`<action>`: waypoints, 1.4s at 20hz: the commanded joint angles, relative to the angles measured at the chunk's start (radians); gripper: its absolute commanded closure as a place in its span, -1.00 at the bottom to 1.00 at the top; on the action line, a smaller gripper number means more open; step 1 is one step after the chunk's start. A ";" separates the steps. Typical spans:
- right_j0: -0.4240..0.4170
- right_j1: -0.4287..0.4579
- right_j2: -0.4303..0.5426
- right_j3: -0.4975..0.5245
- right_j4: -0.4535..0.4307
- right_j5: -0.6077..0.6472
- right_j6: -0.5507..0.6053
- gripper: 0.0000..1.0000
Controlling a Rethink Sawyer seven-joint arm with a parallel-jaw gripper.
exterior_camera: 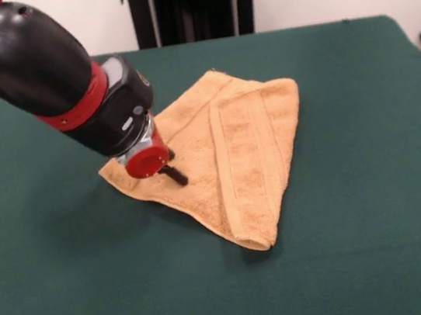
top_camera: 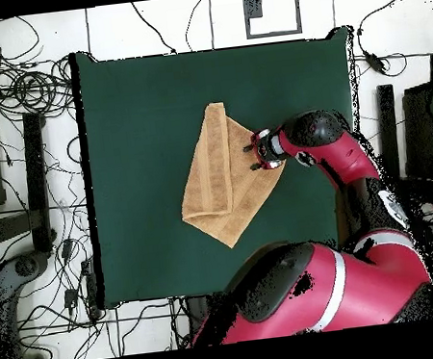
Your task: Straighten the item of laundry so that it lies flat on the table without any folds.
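With the gripper (exterior_camera: 175, 172) low over the folded towel (exterior_camera: 221, 152), jaws fully open, only one layer could be pinched.

The towel (exterior_camera: 225, 151) is golden-tan terry cloth and lies near the middle of the dark green worktop (exterior_camera: 364, 245). It is not flat: one part is folded over the rest, forming a long doubled strip that runs from the far edge down to a rounded fold at the near corner. A woven band runs along that strip. The single layer spreads out to the side as a rough triangle.
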 commanded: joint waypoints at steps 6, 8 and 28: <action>0.005 0.098 0.156 0.045 -0.001 -0.129 0.013 -1.00; -0.003 0.111 0.175 0.031 0.015 -0.117 0.015 -1.00; 0.169 0.289 -0.204 -0.470 -0.520 -0.346 0.072 -1.00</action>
